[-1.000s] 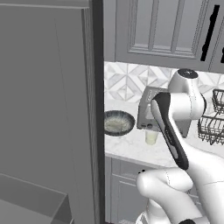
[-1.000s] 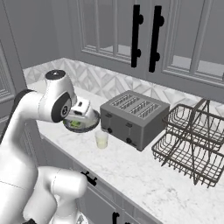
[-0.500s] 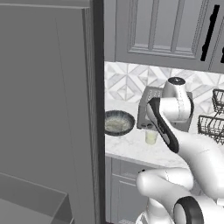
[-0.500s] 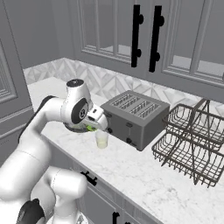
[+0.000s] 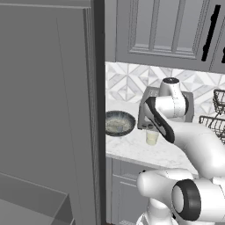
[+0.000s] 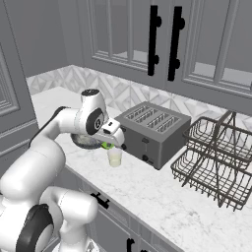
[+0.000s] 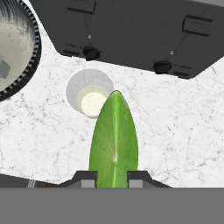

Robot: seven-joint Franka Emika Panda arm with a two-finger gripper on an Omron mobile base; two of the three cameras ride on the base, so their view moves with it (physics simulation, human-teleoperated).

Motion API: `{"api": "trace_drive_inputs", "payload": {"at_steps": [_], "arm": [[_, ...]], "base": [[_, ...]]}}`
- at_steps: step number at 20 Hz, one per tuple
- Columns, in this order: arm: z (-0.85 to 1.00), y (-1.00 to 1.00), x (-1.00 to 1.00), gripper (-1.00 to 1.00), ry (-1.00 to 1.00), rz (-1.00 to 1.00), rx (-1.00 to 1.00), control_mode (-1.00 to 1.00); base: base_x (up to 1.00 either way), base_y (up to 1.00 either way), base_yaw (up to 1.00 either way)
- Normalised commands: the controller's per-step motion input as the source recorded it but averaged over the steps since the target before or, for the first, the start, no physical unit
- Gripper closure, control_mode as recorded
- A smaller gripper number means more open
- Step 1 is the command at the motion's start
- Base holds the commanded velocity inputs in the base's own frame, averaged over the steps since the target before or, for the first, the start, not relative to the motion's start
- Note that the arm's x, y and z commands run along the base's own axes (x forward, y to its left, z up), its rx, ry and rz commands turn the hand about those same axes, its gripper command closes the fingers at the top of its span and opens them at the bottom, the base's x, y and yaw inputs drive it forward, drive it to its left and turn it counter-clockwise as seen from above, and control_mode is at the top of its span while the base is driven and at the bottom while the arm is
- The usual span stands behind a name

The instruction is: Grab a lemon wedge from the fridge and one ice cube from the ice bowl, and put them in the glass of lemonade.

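Our jaws are squeezed on the lemon wedge (image 7: 113, 140), one finger on each flat side near its wide end. The gripper (image 6: 109, 144) hangs just above the glass of lemonade (image 6: 114, 156) on the counter (image 6: 162, 197). From the hand view we see the glass (image 7: 90, 94) below, a bit off to the side of the wedge tip.

We think the wedge is very light, soft and a little wet, so it could slip or squish. A gentle pinch on the flat sides seems best.

The glass looks light and easy to tip. The ice bowl (image 5: 119, 122) sits near it, next to the toaster (image 6: 152, 132).
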Motion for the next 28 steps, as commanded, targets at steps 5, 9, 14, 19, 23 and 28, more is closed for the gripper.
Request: {"api": "trace_drive_inputs", "payload": {"at_steps": [5,9,14,19,23,28], "arm": [[-0.18,0.0,0.0,1.0,0.02,0.0,-0.01,-1.0],[0.0,0.0,0.0,1.0,0.01,0.08,0.0,-1.0],[0.04,0.04,0.04,1.0,0.0,0.12,0.0,-1.0],[0.05,0.05,0.24,1.0,0.0,0.05,0.0,-1.0],[-0.04,0.0,0.62,1.0,0.0,0.05,0.0,-1.0],[-0.39,0.0,0.42,1.0,0.0,0.06,0.0,-1.0]], "base": [[0.0,0.0,0.0],[0.0,0.0,0.0],[0.0,0.0,0.0],[0.0,0.0,0.0],[0.0,0.0,0.0],[0.0,0.0,0.0]]}}
